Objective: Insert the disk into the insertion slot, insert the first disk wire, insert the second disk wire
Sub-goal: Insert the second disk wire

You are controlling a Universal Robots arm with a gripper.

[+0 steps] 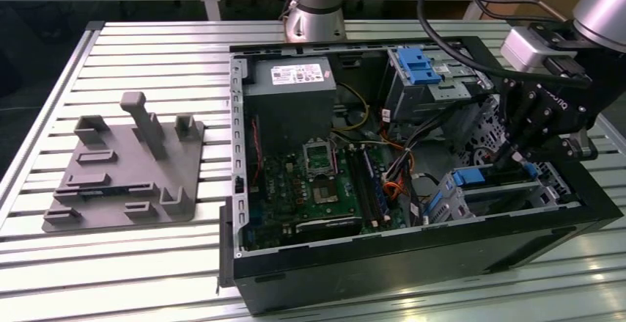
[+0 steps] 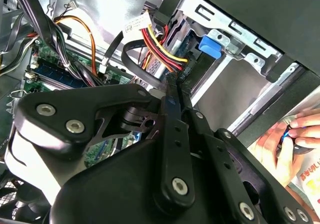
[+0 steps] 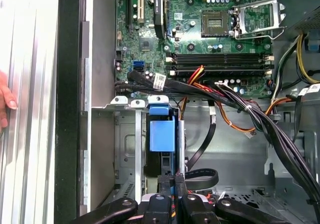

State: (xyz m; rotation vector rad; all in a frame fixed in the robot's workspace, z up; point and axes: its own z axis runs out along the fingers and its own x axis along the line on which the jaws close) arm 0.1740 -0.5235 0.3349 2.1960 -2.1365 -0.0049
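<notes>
1 gripper (image 1: 515, 162) at slot (image 1: 499, 197), 1 disk (image 3: 162, 134) seated

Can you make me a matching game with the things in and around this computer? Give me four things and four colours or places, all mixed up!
Things:
1. motherboard
2. gripper
3. grey jig
4. drive cage

Matches:
A. on the table, outside the case
B. green
C. has a blue tab
D. black, over the drive cage

Pairs: 1-B, 2-D, 3-A, 4-C
</notes>
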